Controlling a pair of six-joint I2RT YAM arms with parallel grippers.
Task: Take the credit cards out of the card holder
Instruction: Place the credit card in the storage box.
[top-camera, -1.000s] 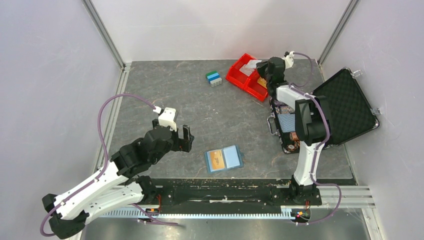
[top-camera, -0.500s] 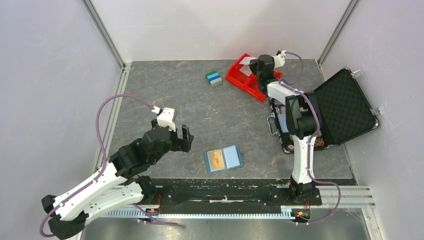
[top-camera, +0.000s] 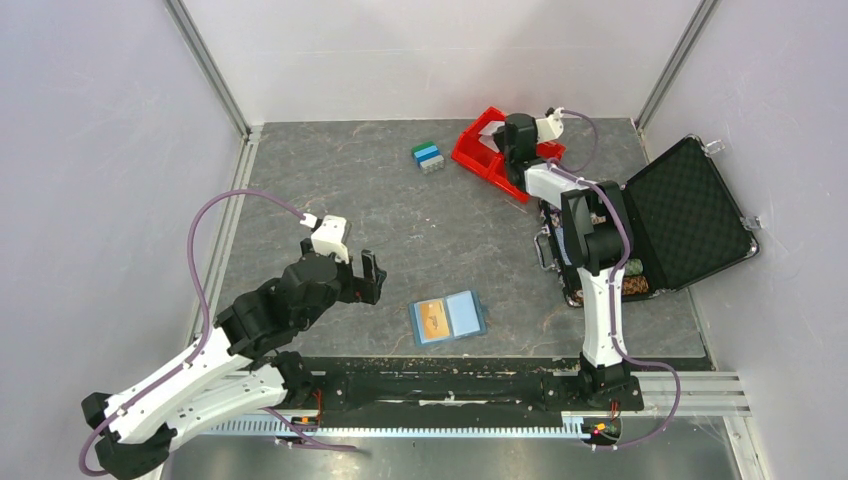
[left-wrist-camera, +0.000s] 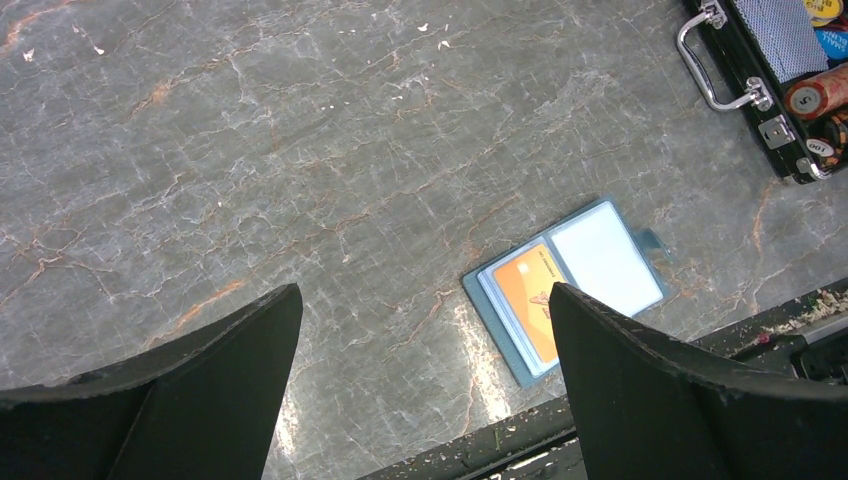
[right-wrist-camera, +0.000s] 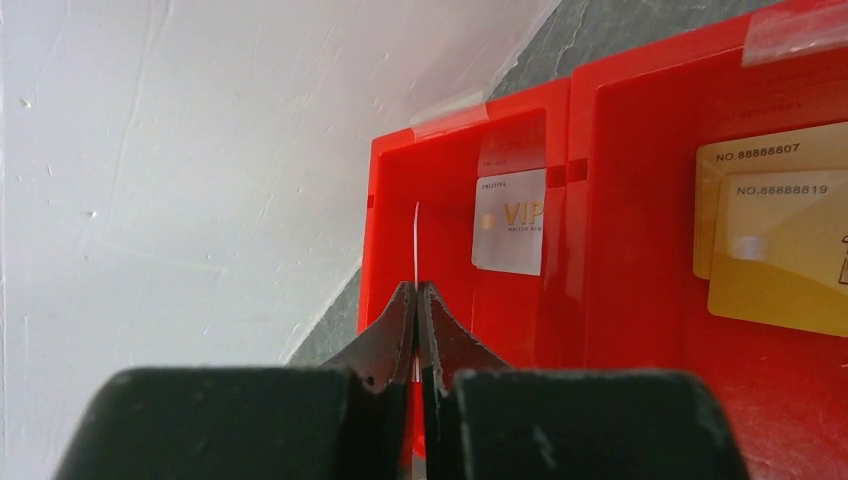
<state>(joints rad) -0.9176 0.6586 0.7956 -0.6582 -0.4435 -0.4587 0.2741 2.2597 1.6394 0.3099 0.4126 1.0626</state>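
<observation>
The light-blue card holder (top-camera: 478, 322) (left-wrist-camera: 640, 300) lies spread open near the front edge. An orange credit card (top-camera: 433, 319) (left-wrist-camera: 530, 300) sits in its left panel; its right panel (left-wrist-camera: 605, 268) looks pale. My left gripper (top-camera: 370, 278) (left-wrist-camera: 422, 295) hovers open to the holder's left, with nothing between its fingers. At the far right, my right gripper (top-camera: 500, 135) (right-wrist-camera: 416, 287) is shut on a thin whitish credit card (right-wrist-camera: 416, 240), seen edge-on. It holds that card over the left compartment of the red bin (top-camera: 468, 150) (right-wrist-camera: 460, 125).
The red bin holds a white VIP card (right-wrist-camera: 510, 220) on the left and gold cards (right-wrist-camera: 780, 240) on the right. An open black foam-lined case (top-camera: 690, 210) with poker chips (left-wrist-camera: 805, 100) stands at right. A small blue-green block (top-camera: 428, 156) lies near the bin.
My right gripper has shifted slightly left over the red bin, still shut on the whitish card. The left arm has barely moved.
</observation>
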